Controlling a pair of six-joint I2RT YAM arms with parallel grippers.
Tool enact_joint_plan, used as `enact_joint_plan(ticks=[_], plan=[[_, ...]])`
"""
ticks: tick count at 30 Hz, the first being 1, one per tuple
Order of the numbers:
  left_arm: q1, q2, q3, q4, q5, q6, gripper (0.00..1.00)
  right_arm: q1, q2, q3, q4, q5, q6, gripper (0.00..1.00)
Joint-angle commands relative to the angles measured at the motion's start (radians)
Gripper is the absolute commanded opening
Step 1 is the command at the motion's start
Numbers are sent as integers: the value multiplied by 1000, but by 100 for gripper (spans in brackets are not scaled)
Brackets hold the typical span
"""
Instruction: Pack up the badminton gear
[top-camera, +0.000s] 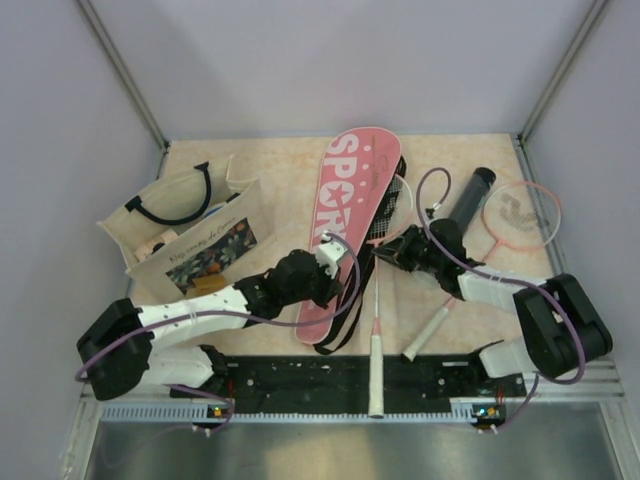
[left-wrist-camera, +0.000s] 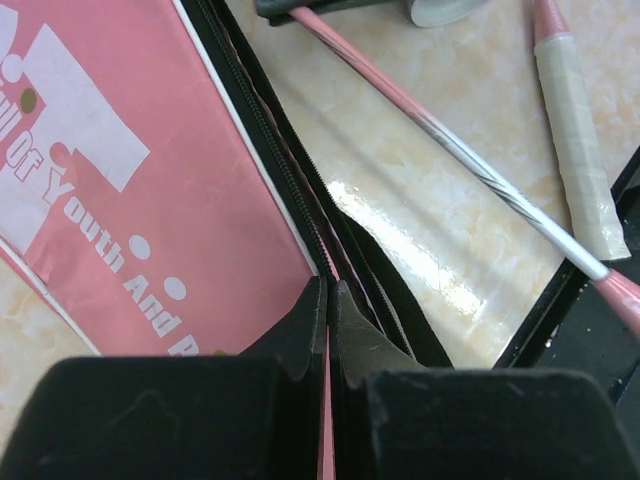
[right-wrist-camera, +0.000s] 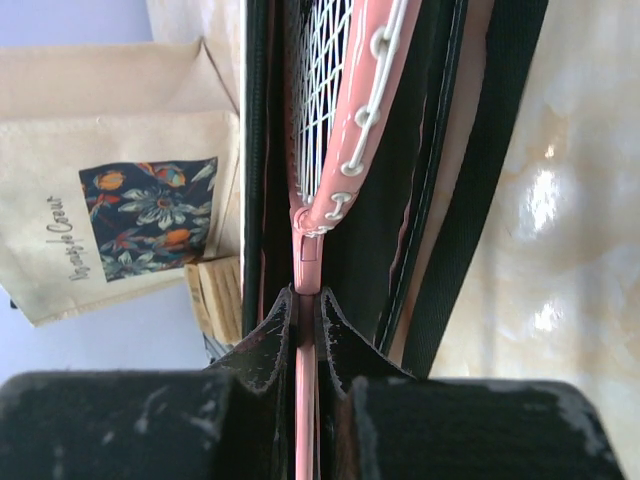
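**Both hands closed at the open racket cover**

The pink SPORT cover (top-camera: 345, 215) lies in the middle of the desk (top-camera: 270, 170), its long side running from 12 toward 6 o'clock. Its black zip edge on the 3 o'clock side stands open.

The left hand (left-wrist-camera: 327, 288) is pressed together on this edge, with a thin pink layer of the cover pinched between its fingers.

The right hand (right-wrist-camera: 306, 292) pinches the pink throat of the first racket (right-wrist-camera: 335, 110), just below the strung head. This head sits inside the open side of the cover, between the black edges. Its shaft and white grip point to 6 o'clock and reach the near rail.

The second racket (top-camera: 520, 215) lies flat on the desk at 2 o'clock, and its grip points toward 7 o'clock. The black tube (top-camera: 470, 195) lies just beside its head.

At 9 o'clock the beige tote bag (top-camera: 195, 245) stands with a flower picture on its front, and the small cardboard box (top-camera: 205, 285) is next to it.
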Motion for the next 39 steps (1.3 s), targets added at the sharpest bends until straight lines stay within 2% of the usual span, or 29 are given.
enact_joint_plan(ticks=[1, 6, 11, 20, 29, 39], plan=[[2, -17, -3, 91, 59, -27, 0, 24, 73, 96, 87, 18, -16, 0], [2, -11, -15, 104, 98, -57, 0, 27, 168, 147, 132, 56, -19, 0], [2, -56, -78, 213, 161, -138, 0, 29, 255, 213, 129, 140, -53, 0], [0, -152, -222, 345, 142, -283, 0, 41, 461, 325, 227, 211, -9, 0], [0, -196, -276, 307, 88, -318, 0, 46, 528, 436, 206, 265, 4, 0], [-3, -259, -322, 330, 74, -421, 0, 47, 556, 462, 259, 383, 57, 0]])
